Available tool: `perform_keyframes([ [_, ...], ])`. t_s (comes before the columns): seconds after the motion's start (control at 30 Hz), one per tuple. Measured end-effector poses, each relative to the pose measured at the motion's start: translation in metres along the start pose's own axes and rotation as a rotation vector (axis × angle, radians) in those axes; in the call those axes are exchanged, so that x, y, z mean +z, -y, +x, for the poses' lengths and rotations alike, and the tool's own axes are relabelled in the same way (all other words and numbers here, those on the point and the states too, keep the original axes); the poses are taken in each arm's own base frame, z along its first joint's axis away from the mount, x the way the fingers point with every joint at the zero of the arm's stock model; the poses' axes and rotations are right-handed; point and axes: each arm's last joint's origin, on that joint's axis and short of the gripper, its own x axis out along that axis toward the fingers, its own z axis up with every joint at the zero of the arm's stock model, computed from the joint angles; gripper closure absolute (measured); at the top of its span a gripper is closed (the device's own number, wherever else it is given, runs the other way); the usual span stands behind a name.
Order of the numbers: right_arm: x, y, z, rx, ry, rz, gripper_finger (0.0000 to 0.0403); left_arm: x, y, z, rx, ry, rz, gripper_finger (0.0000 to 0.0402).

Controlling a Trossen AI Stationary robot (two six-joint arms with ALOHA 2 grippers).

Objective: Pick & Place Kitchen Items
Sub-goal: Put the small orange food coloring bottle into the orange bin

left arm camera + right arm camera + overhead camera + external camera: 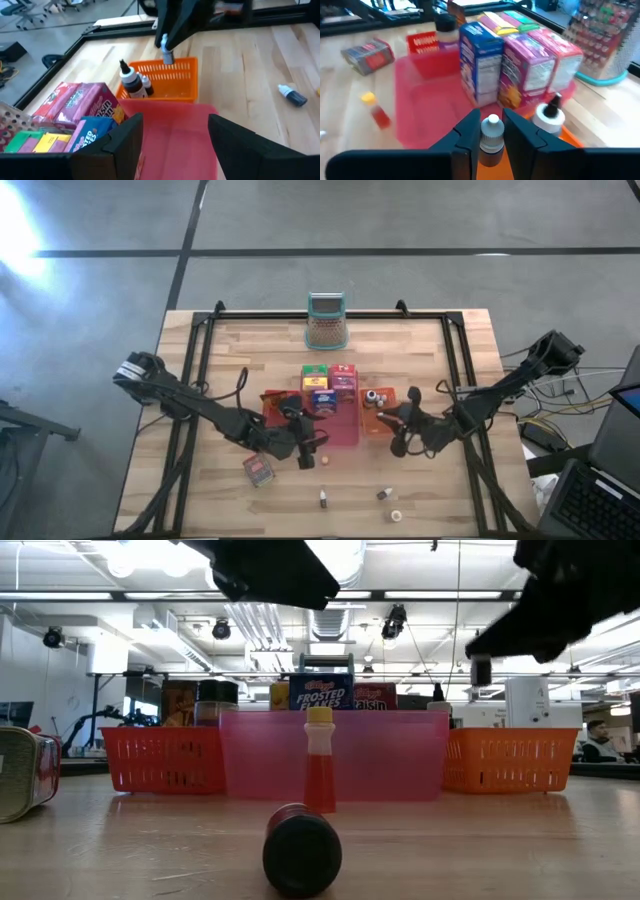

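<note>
Counting from the centre of the table [420,490], we list a pink tray [345,430] flanked by a red tray [272,405] on the left arm's side and an orange tray [372,423] on the right arm's side.

Boxes — a cluster stands upright at the far end of the pink tray: a blue box [479,62], two pink boxes [527,67], with green [314,370] and red [345,370] ones behind. Beyond them, at the table's far edge, stands the box grater [326,322].

Left gripper [175,137]: fingers spread, nothing between them, poised over the near end of the pink tray.

Right gripper [492,137]: fingers pinching a small white-capped bottle [491,135] upright, held above the orange tray. In that tray we count a black-capped bottle [131,82] and smaller ones [146,86] just beside it.

On the bare wood, nearer the front edge:
- a red bottle with a yellow cap [319,760], upright just in front of the pink tray;
- a red tin [258,469], on its side, left of the trays;
- a dark bottle [324,498], lying down;
- a second small bottle [384,494] to its right;
- a small white thing [396,515] at the front edge — we cannot tell what it is.
</note>
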Motion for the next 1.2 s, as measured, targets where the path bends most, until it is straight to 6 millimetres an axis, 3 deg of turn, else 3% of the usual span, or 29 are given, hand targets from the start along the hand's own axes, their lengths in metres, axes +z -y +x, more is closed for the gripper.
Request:
perform_keyframes([
  [0.37, -0.022, 0.022, 0.009, -0.072, -0.008, 0.011, 0.0345, 0.002, 0.0, 0.0, -0.003, 0.019, 0.002, 0.0174],
  [0.6, -0.035, 0.035, 0.012, -0.099, -0.006, 0.044, 0.0325, 0.002, 0.0, 0.0, -0.003, 0.02, 0.002, 0.0174],
  [0.87, -0.043, 0.04, 0.011, -0.105, -0.017, 0.045, 0.0346, 0.003, 0.0, 0.0, -0.003, 0.023, -0.001, 0.0174],
  [1.2, -0.05, 0.045, 0.011, -0.114, -0.029, 0.056, 0.0325, 0.003, 0.0, 0.0, -0.003, 0.024, -0.002, 0.0174],
])
